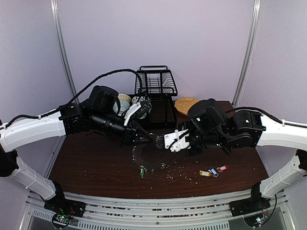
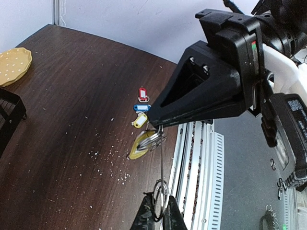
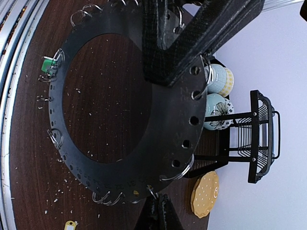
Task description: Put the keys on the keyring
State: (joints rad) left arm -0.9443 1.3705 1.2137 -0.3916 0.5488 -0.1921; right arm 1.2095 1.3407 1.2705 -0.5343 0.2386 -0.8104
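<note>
The left fingers (image 2: 144, 219) and right fingers (image 3: 168, 218) are both pinching narrowly on the keyring (image 3: 175, 129). They are gripping nearby spots on the far rim, apparently bracing the disc so that its split rings are staying reachable. A green key (image 3: 47, 64) is already hanging at its 7 o'clock rim in the top view. A yellow key (image 1: 205, 173), a blue key (image 1: 213, 171) and a red key (image 1: 222, 168) are lying on the worktop (image 1: 96, 163) toward 4 o'clock.

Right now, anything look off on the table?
Yes: pale crumbs are strewn over the dark table around the keyring, like a spill. Nothing looks damaged.
</note>
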